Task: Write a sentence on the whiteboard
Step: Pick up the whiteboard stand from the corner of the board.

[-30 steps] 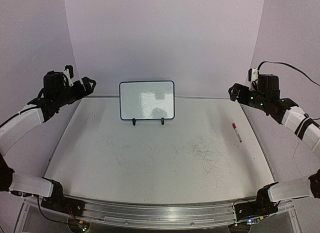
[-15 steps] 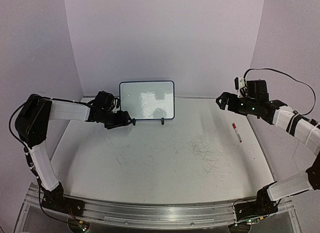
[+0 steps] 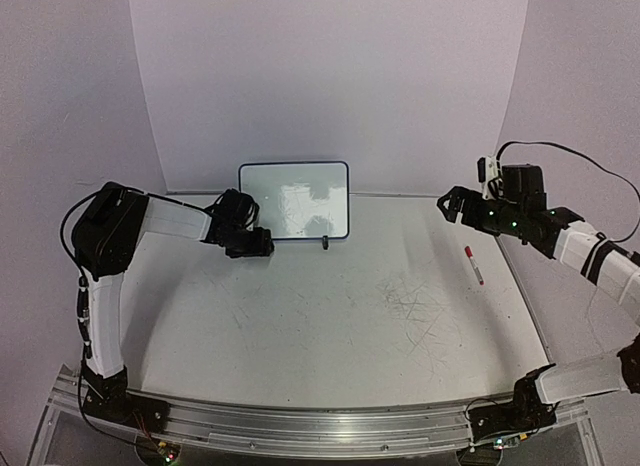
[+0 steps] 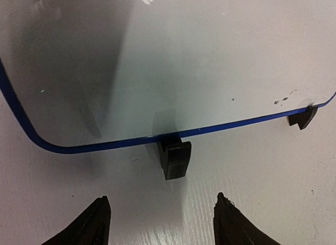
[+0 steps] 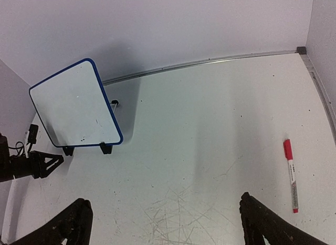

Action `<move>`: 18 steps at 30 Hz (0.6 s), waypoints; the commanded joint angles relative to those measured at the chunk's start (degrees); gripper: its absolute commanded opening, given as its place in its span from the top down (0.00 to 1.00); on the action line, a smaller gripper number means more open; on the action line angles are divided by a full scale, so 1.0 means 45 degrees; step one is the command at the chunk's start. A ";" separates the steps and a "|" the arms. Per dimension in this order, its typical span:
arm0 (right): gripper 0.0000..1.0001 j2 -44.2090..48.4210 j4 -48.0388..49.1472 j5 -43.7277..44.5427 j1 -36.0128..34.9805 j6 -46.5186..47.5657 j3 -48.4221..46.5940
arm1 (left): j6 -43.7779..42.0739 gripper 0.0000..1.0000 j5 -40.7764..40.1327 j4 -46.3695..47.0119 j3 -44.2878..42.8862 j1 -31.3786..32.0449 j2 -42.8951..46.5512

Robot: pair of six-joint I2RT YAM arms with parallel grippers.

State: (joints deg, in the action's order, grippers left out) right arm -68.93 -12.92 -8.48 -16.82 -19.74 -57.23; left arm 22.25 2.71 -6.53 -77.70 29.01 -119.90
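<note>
Gloss marks the whiteboard (image 3: pixel 294 200): you see a smooth white rectangle with rounded corners and a thin dark blue rim. It stands upright on two small black feet near the table's far edge, a little left of its middle. Its face catches soft reflections and carries a few tiny dark specks near one lower corner. The table (image 3: pixel 320 326) under it is matte white, scuffed with grey scratches that thicken toward the right side. A slim marker (image 3: pixel 473 265) with a red cap and pale barrel lies flat near the right edge, well apart from the board.

Your left end effector (image 4: pixel 162 198) sits low at the board's lower left corner. Its two dark pointed fingers are apart, with bare table between them. The nearer foot (image 4: pixel 174 158), ribbed on top, stands just ahead of the gap, and the fingers touch neither it nor the rim. Your right end effector (image 5: pixel 165 198) hangs above the table's far right part, fingers spread wide and holding nothing.
</note>
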 commanded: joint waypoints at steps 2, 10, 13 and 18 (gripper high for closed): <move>0.02 0.0001 0.0363 -0.0111 -0.0069 -0.0328 0.0090 | -0.0335 0.38 -0.1029 0.0092 -0.1080 0.0409 -0.0618; 0.02 0.0293 0.0390 -0.0129 -0.0065 -0.0416 0.0377 | -0.0328 0.50 -0.2093 -0.0572 -0.2133 0.0651 -0.1688; 0.02 0.0332 0.0390 -0.0146 -0.0071 -0.0446 0.0414 | -0.0389 0.54 -0.2555 -0.0711 -0.2415 0.0842 -0.1987; 0.02 0.0408 0.0389 -0.0168 -0.0065 -0.0522 0.0530 | -0.0523 0.61 -0.3105 -0.0821 -0.2661 0.1097 -0.2235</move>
State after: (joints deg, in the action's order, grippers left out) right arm -68.80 -12.91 -8.75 -16.82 -21.33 -55.36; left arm 20.84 -7.82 -8.91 -87.35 32.91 -128.12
